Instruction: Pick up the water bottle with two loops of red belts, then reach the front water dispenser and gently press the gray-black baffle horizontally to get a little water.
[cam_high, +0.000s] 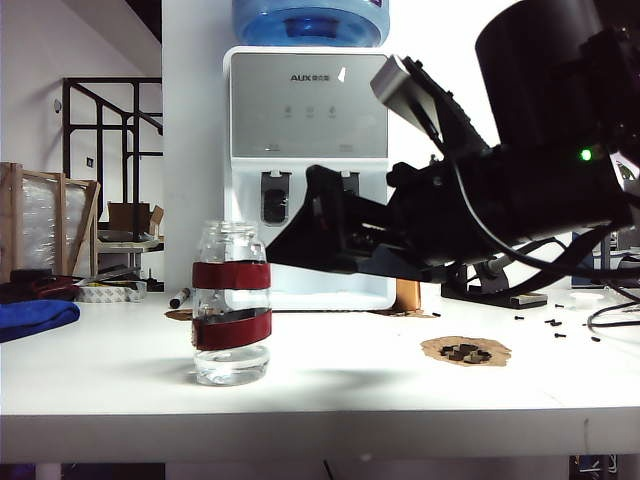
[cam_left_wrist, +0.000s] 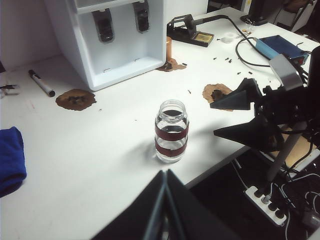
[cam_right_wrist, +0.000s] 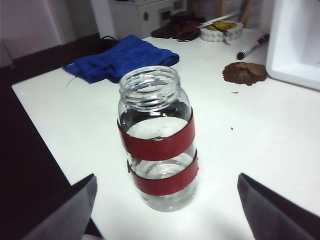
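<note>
the water bottle (cam_high: 232, 302) stands upright on the white worktop (cam_high: 330, 375), open-mouthed, with two red bands around its clear body; the lower band sits slightly askew. behind it, at about 1 o'clock from the bottle in the exterior view, the water dispenser (cam_high: 308, 170) stands at the back of the worktop with its two dark tap paddles facing forward.

the right hand (cam_high: 300, 235) comes in from 3 o'clock of the bottle in the exterior view, level with its upper half, fingertips just beside the glass but apart from it. in the right wrist view its two dark fingers (cam_right_wrist: 65, 212) stand spread wide, one to either side of the bottle, which lies ahead of them and between their lines. this hand is released and grasps nothing.

the left hand (cam_left_wrist: 165, 210) hangs above the near edge of the worktop, its fingers pressed together into a point, clenched on nothing. the bottle (cam_left_wrist: 171, 131) stands ahead of it, well apart.

a blue cloth (cam_right_wrist: 122, 62) lies beyond the bottle in the right wrist view.
</note>
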